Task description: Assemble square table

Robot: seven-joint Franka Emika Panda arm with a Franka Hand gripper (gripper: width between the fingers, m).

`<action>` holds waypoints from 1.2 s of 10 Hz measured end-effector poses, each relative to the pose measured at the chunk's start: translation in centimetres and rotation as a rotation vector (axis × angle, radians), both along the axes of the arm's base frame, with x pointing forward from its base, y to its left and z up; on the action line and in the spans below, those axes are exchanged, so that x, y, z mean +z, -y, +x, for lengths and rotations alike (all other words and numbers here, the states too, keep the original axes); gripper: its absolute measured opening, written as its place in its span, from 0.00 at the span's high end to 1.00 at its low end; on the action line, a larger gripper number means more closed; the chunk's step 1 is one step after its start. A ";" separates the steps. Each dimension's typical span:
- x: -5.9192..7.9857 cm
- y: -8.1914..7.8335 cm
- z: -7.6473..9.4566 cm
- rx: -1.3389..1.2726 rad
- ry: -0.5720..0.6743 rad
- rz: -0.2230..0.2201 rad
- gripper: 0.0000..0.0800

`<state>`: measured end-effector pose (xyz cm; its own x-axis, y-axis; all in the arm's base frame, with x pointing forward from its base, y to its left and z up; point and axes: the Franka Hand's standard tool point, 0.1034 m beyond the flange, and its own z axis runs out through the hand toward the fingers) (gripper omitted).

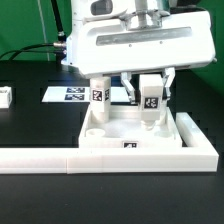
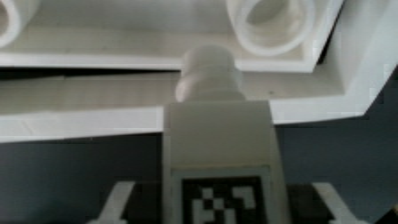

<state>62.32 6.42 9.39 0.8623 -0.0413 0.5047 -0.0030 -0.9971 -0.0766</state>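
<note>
The white square tabletop lies tray-side up, pushed into the corner of the rail. One white leg with a tag stands upright in its far corner on the exterior view's left. My gripper is shut on a second tagged leg, held upright near the front corner on the exterior view's right. In the wrist view this leg fills the middle between my fingers. Its narrow screw end reaches the tabletop next to a round socket. Whether it is seated is unclear.
A long white L-shaped rail runs along the front and up the exterior view's right side. The marker board lies flat behind the tabletop. Another white leg lies at the exterior view's far left.
</note>
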 end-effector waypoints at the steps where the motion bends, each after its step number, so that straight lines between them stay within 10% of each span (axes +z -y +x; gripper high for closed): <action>1: -0.2 -0.6 -0.4 0.001 0.038 -0.005 0.64; 12: -1.0 -3.4 -1.3 0.043 0.059 -0.007 0.64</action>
<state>61.00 9.85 8.42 0.8319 -0.0012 0.5550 0.0440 -0.9967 -0.0680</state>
